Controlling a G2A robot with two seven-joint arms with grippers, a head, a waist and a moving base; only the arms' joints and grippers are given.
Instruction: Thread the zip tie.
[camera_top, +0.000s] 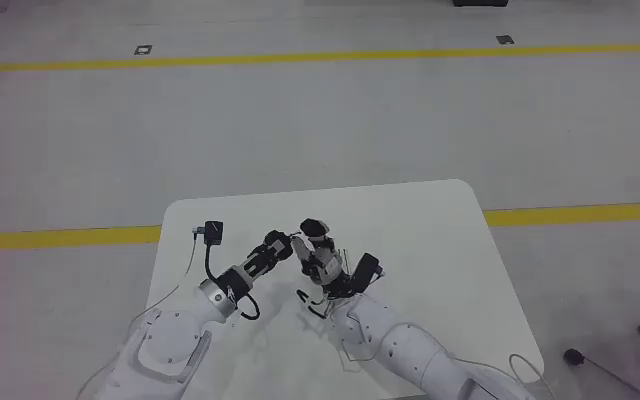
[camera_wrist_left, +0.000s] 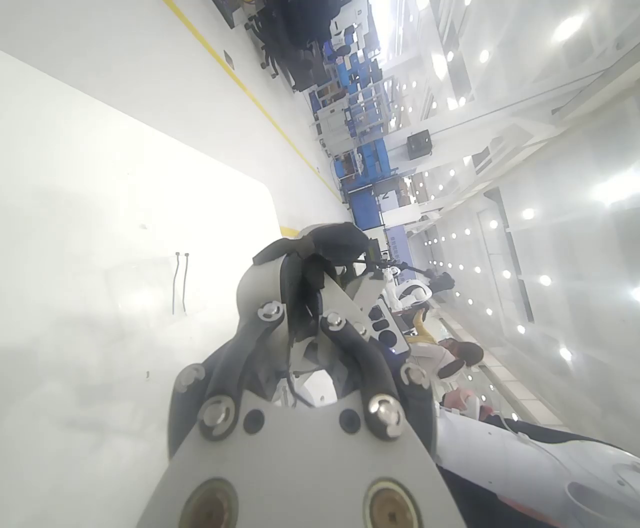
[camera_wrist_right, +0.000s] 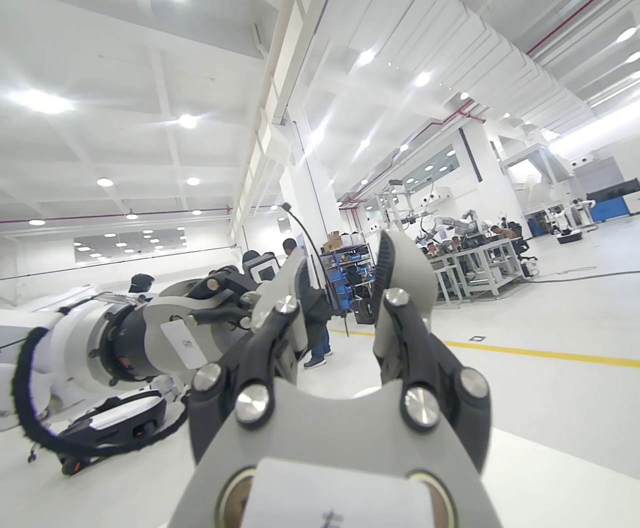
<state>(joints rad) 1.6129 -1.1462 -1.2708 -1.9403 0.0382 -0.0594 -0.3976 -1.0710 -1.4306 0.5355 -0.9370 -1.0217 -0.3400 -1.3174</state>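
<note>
right gripper (camera_wrist_right: 345, 255) released, zip tie (camera_wrist_right: 305, 235) partly hidden behind it | left gripper (camera_top: 283, 243): shut | two spare ties (camera_wrist_left: 180, 282) on table (camera_wrist_left: 75, 200) | label (camera_wrist_right: 182, 345) print unreadable

A rounded white table (camera_top: 430, 215) sits on a pale grey floor (camera_top: 300, 120) striped with yellow floor lines (camera_top: 300, 57). Two thin dark zip ties (camera_wrist_left: 185, 282) contrast against the table. The left gripper (camera_wrist_left: 320, 250) and right gripper (camera_wrist_right: 345, 265) are grey with black links.

Bright ceiling lights (camera_wrist_right: 187, 120), strong glare on table (camera_wrist_left: 100, 165), fisheye edges
</note>
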